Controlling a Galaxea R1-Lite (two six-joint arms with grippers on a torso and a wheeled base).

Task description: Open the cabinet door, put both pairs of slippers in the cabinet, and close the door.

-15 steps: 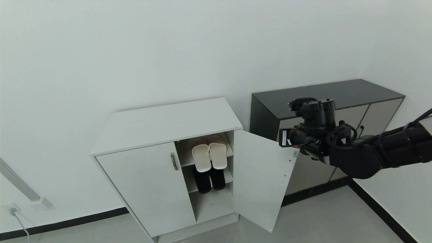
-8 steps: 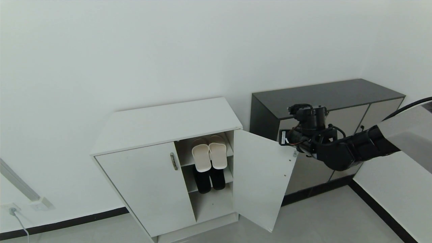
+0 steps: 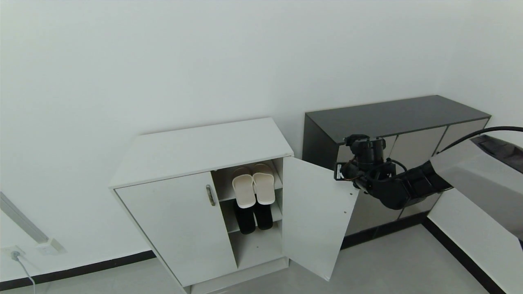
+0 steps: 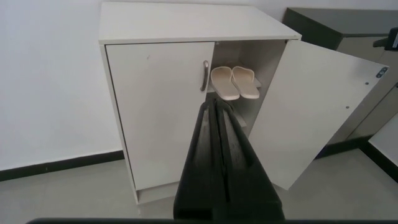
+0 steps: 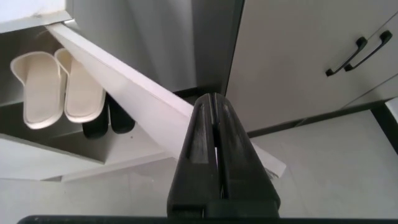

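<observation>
Both pairs shelved in the cabinet point(image 3: 204, 147), with its door point(image 3: 316, 212) open.
The white slippers point(image 3: 254, 188) lie on the upper shelf, and the black slippers point(image 3: 254, 218) sit directly below. The right gripper point(image 5: 214, 99), fingers pressed together, hangs at the door's outer edge, before a dark sideboard point(image 3: 392, 112). The left gripper point(image 4: 214, 104), fingers also together, points toward the cabinet, well apart.

The right arm point(image 3: 408, 185) extends from the right edge of the head view to centre right, forearm nearly level. The right gripper point(image 3: 340, 171) has its fingers pressed together, as does the left gripper point(image 4: 214, 107).
</observation>
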